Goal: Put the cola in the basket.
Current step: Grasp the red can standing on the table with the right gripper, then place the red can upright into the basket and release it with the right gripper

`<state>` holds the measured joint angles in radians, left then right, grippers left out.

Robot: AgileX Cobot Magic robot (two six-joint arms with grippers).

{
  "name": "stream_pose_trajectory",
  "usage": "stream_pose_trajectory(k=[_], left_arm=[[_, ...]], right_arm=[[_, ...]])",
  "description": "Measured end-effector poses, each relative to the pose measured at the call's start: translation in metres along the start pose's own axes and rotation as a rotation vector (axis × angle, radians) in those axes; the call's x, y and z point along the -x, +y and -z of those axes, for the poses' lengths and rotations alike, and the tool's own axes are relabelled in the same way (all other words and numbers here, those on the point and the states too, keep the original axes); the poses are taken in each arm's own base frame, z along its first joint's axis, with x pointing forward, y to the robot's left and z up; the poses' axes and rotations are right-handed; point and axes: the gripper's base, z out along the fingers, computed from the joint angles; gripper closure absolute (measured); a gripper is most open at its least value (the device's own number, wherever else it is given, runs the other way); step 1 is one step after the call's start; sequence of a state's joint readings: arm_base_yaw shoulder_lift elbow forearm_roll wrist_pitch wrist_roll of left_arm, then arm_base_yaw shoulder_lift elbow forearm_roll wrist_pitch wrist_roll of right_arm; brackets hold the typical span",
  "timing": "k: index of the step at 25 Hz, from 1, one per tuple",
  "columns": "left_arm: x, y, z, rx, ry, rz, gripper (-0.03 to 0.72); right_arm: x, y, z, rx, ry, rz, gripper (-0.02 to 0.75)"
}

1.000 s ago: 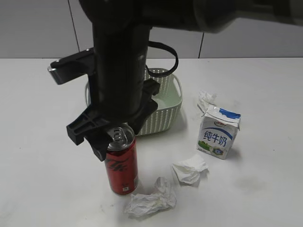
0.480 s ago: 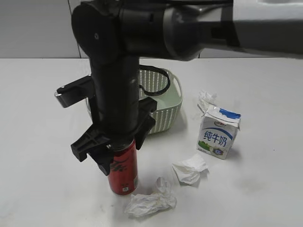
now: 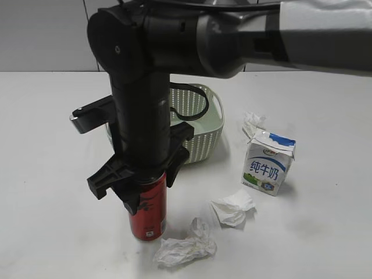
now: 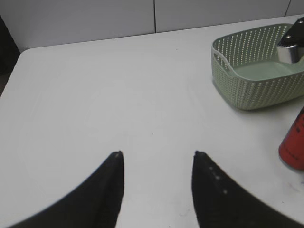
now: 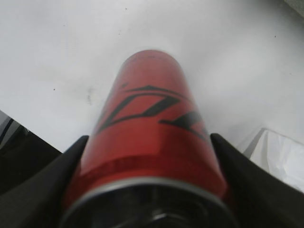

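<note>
The cola [image 3: 148,212] is a slim red can with black script, standing upright on the white table in front of the basket [image 3: 203,136], a pale grey-green perforated tub. My right gripper [image 3: 146,195] reaches down over the can's top. In the right wrist view its black fingers [image 5: 71,159] press both sides of the cola [image 5: 147,118], just below the silver rim. My left gripper [image 4: 156,153] is open and empty over bare table, with the basket [image 4: 247,85] and the cola's edge [image 4: 293,147] to its right.
A white-and-blue milk carton [image 3: 268,163] stands right of the can. Crumpled tissues lie by the can's base [image 3: 185,247], in front of the carton [image 3: 233,208] and behind it [image 3: 253,123]. The right arm hides the basket's left part.
My right gripper came down over the can's top, which showed a second ago and is now hidden. The can has shifted slightly left. The left gripper is as open as before and has not moved.
</note>
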<state>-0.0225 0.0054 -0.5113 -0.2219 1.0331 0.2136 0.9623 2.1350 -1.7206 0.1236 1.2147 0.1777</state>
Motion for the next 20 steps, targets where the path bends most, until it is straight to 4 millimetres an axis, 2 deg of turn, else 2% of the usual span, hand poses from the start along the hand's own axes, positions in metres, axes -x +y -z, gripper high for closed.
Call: stream_pose_trajectory(k=[5, 7, 9, 11, 15, 17, 20], left_arm=[[0.0, 0.0, 0.0, 0.0, 0.0, 0.0, 0.324], [0.0, 0.0, 0.0, 0.0, 0.0, 0.0, 0.324], [0.0, 0.0, 0.0, 0.0, 0.0, 0.0, 0.324], [0.0, 0.0, 0.0, 0.0, 0.0, 0.0, 0.324], [0.0, 0.0, 0.0, 0.0, 0.0, 0.0, 0.324], [0.0, 0.0, 0.0, 0.0, 0.0, 0.0, 0.324], [0.0, 0.0, 0.0, 0.0, 0.0, 0.0, 0.324]], right_arm=[[0.006, 0.002, 0.009, 0.008, -0.035, 0.026, 0.218], [0.008, 0.005, 0.022, 0.017, -0.076, 0.033, 0.218], [0.009, 0.007, 0.042, 0.029, -0.134, 0.042, 0.218], [0.007, 0.009, 0.074, 0.034, -0.217, 0.057, 0.218], [0.001, 0.003, 0.129, -0.07, -0.386, 0.101, 0.218], [0.001, -0.004, 0.148, -0.157, -0.452, 0.114, 0.218], [0.006, -0.017, 0.159, -0.258, -0.495, 0.134, 0.218]])
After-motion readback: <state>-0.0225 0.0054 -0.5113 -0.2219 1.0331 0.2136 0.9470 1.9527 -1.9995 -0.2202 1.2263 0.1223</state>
